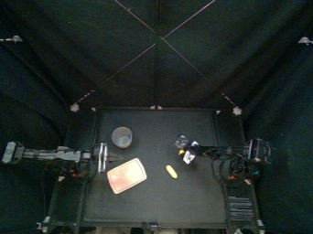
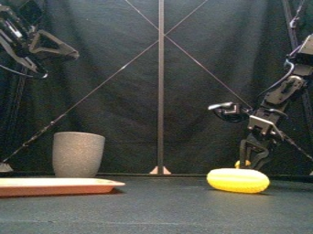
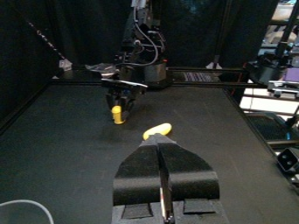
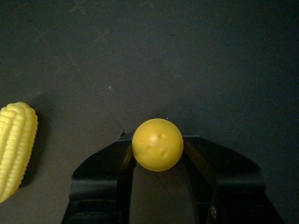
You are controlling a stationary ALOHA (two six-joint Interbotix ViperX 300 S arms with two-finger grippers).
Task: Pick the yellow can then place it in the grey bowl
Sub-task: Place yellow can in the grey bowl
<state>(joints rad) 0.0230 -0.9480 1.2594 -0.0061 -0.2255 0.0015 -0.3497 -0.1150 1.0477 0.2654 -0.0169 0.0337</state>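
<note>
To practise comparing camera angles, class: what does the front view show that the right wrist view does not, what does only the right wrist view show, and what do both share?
Only the front view: the cup, the tray and the left arm, raised high. Only the right wrist view: the corn's kernel rows and the can's round top between the jaws. Both: the corn and the right gripper; the front view barely shows the can.
</note>
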